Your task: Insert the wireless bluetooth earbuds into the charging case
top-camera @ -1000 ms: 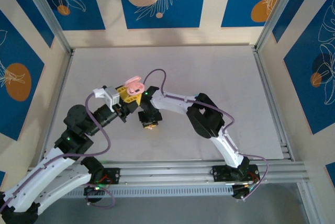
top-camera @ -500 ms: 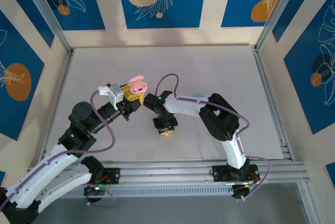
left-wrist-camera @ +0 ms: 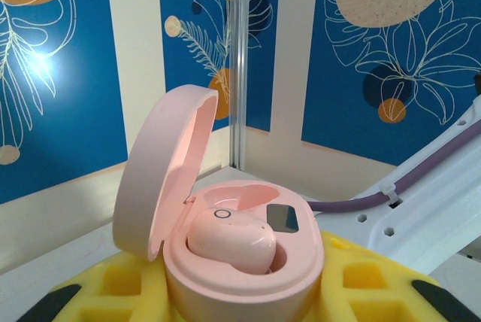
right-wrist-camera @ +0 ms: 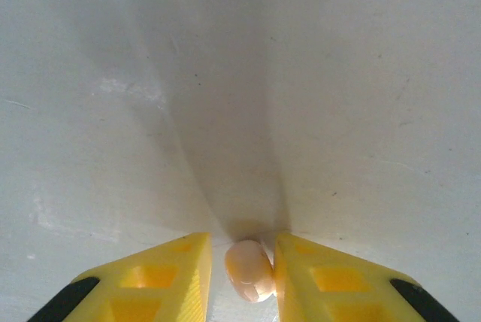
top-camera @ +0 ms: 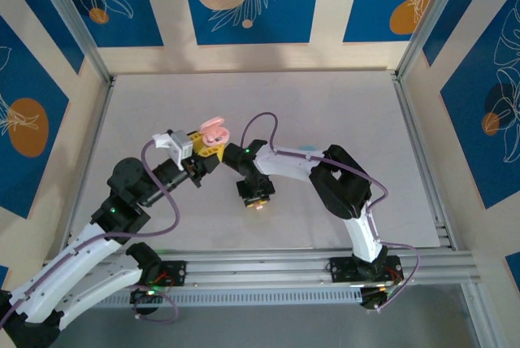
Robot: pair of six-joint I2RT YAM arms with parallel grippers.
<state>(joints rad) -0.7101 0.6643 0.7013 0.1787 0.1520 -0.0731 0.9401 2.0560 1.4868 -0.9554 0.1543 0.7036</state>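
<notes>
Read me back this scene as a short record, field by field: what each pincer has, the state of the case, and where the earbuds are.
Left pincer: shut on the pink charging case, held between its yellow fingers
Case lid: open, hinged up
In case: first pink earbud seated; the pocket beside it looks empty
Right pincer: pointing down at the table, fingers either side of the second pink earbud; grip unclear
Left to do: second pink earbud not yet in the case
</notes>
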